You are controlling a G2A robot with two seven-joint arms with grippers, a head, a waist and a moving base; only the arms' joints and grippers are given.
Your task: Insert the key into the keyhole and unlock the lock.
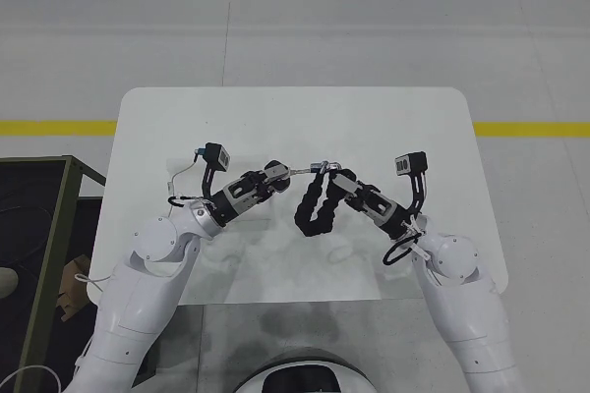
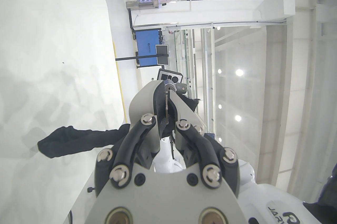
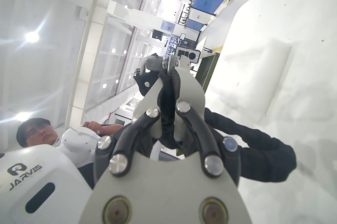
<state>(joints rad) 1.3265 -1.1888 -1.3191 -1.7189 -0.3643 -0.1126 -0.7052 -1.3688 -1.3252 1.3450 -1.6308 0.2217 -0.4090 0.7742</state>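
Both grippers meet above the middle of the white table point(image 1: 393, 118). My left gripper point(image 1: 278, 174) point(image 2: 167, 94) is shut on the thin metal key point(image 2: 167, 105), whose silver shaft point(image 1: 305, 170) points at the lock. The lock's metal head point(image 1: 330, 166) point(image 2: 181, 87) point(image 3: 154, 63) sits at the tip of my right gripper point(image 1: 336, 182) point(image 3: 168, 72), which is shut on the lock's black fabric-covered loop. That black loop point(image 1: 313, 211) point(image 2: 76, 140) point(image 3: 252, 148) hangs down above the table. The key's tip is at the lock head; I cannot tell how deep it sits.
A dark green frame with a black panel point(image 1: 29, 236) stands off the table's left edge. A yellow floor line point(image 1: 541, 129) runs behind the table. The tabletop around the hanging loop is bare.
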